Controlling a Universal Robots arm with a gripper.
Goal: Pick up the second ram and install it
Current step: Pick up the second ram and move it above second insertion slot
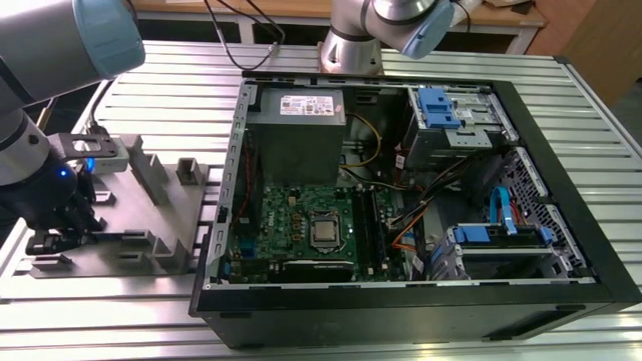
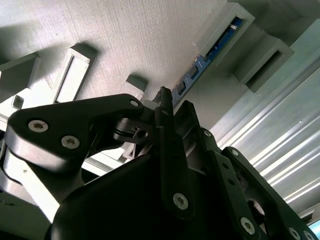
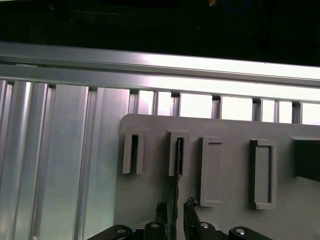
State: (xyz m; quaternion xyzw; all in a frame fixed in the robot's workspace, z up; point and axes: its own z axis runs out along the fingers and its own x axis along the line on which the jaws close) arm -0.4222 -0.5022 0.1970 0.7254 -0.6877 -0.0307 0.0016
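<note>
The second ram (image 3: 176,175) is a thin dark stick standing on edge in a slot of the grey holder plate (image 3: 225,130). In the second wrist view the ram (image 2: 200,62) shows blue-green, standing in the slot of a raised block. My gripper (image 3: 175,207) straddles one end of it, one finger on each side with a narrow gap showing to the stick, so it is open. In the exterior view my gripper (image 1: 50,241) hangs low over the holder plate (image 1: 140,218), at the exterior view's left of the open computer case (image 1: 561,150).
Inside the case lie the green motherboard (image 1: 301,226), its black slot rails (image 1: 366,226) and the grey power-supply box (image 1: 301,135). Several empty slotted blocks (image 3: 262,172) stand on the holder plate. The ribbed aluminium table (image 1: 150,68) lies all around.
</note>
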